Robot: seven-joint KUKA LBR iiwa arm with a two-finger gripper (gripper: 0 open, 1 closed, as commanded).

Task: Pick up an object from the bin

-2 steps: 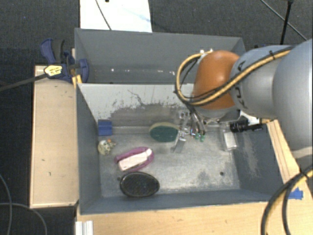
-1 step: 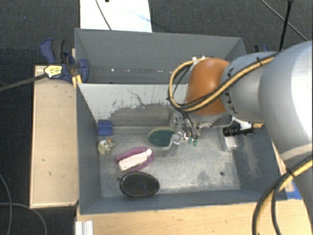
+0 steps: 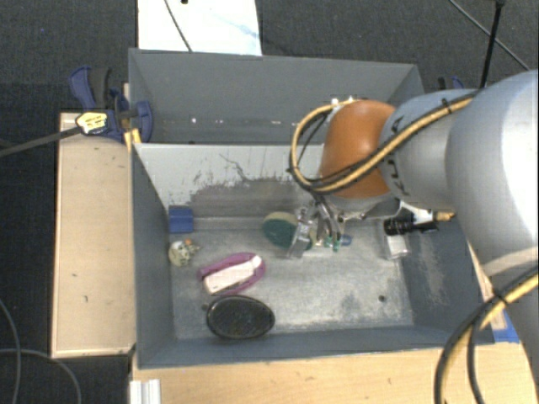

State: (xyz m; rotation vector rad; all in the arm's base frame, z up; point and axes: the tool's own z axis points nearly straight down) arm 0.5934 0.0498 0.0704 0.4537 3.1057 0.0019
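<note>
gripper [image 3: 316, 236] mid-frame, just right of rounded dark-green lump [image 3: 278, 228] | how open: can't tell tbh | risk: off-centre, might just shove it away

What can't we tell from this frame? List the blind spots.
1. Camera view: the right part of the bin floor lies under the arm and its orange cover.
2. Teal rounded thing at the back wall: its right side is behind the gripper; touching or apart, cannot tell.
3. Small pale lump by the left wall: too small to name its kind.
4. Dark oval disc at the front: too dark for surface detail.
</note>
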